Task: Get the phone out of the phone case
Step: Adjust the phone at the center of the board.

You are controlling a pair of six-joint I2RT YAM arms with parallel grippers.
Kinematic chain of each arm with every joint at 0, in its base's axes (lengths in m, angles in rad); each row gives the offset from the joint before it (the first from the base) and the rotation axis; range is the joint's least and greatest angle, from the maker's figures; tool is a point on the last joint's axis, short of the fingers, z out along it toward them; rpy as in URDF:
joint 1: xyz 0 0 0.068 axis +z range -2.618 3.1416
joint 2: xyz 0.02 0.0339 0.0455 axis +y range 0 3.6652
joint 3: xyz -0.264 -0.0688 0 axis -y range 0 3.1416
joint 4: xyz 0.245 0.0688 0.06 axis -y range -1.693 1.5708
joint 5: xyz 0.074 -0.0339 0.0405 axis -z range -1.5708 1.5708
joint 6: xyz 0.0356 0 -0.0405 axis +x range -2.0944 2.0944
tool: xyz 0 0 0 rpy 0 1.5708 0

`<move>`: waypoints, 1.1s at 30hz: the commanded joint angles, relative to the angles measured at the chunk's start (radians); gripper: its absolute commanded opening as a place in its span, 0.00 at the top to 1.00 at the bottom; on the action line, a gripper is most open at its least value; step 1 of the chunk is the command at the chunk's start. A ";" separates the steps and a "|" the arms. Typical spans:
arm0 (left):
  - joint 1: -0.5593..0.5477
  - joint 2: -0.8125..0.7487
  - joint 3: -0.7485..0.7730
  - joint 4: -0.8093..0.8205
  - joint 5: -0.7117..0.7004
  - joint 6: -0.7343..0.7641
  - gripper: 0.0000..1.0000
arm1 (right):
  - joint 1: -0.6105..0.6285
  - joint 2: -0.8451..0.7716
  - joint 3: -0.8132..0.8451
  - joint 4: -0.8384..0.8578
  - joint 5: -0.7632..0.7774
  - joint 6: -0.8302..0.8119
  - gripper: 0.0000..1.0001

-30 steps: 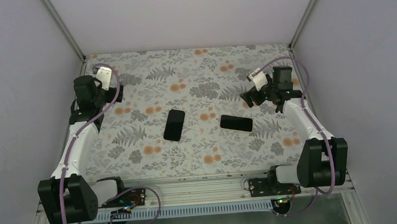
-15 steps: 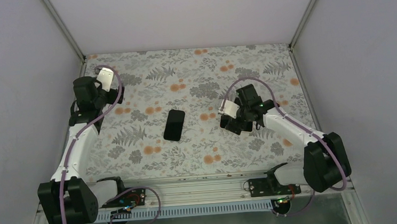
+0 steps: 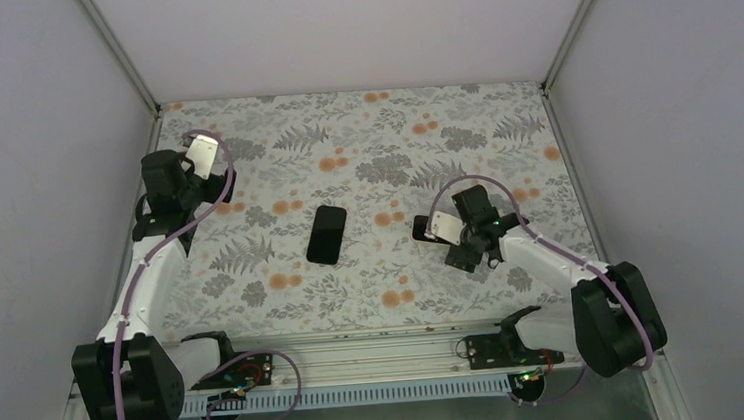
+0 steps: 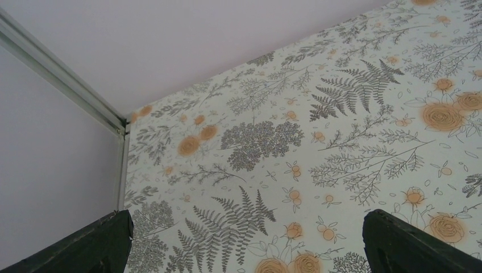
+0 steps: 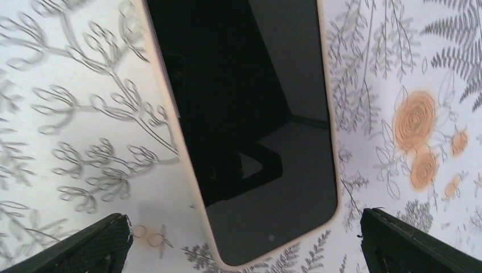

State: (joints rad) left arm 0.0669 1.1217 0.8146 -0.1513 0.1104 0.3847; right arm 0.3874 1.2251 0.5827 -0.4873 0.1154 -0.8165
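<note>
A phone (image 5: 256, 119) lies screen up on the floral mat, with a pale cream case rim (image 5: 187, 165) around its dark glass. My right gripper (image 5: 244, 220) is open and hovers right above the phone's lower end, one finger on each side, touching nothing. In the top view the right gripper (image 3: 456, 243) covers most of this phone (image 3: 420, 228). My left gripper (image 3: 207, 183) is open and empty at the far left of the mat; its wrist view (image 4: 247, 219) shows only mat, walls and a corner post.
A second flat black slab (image 3: 326, 234), phone-sized, lies at the mat's middle, left of the right gripper. Plain walls enclose the floral mat (image 3: 363, 140) on three sides, with metal corner posts (image 4: 62, 74). An aluminium rail (image 3: 359, 356) runs along the near edge.
My right arm swung from the back right toward the middle and came down over the cased phone, covering most of it in the top view. The left arm shifted only slightly.
</note>
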 commanded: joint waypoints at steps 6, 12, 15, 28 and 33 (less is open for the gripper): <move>-0.004 0.007 -0.008 0.032 0.024 0.005 0.00 | -0.095 0.066 -0.052 0.218 0.162 -0.057 0.00; -0.004 -0.015 -0.055 0.055 0.011 0.015 0.00 | -0.152 0.162 -0.016 0.333 0.151 -0.061 0.00; -0.003 -0.018 -0.062 0.055 0.008 0.017 0.00 | -0.152 0.260 0.065 0.310 0.114 -0.034 0.00; 0.015 -0.048 -0.091 0.050 0.009 0.036 0.00 | -0.099 0.568 0.425 0.146 -0.050 0.023 0.00; 0.029 -0.056 -0.098 0.049 0.029 0.042 0.00 | -0.048 0.599 0.517 0.060 -0.188 0.073 0.00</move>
State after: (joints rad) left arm 0.0834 1.0828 0.7265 -0.1135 0.1165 0.4114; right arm 0.2928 1.7943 1.0500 -0.3115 0.0925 -0.8013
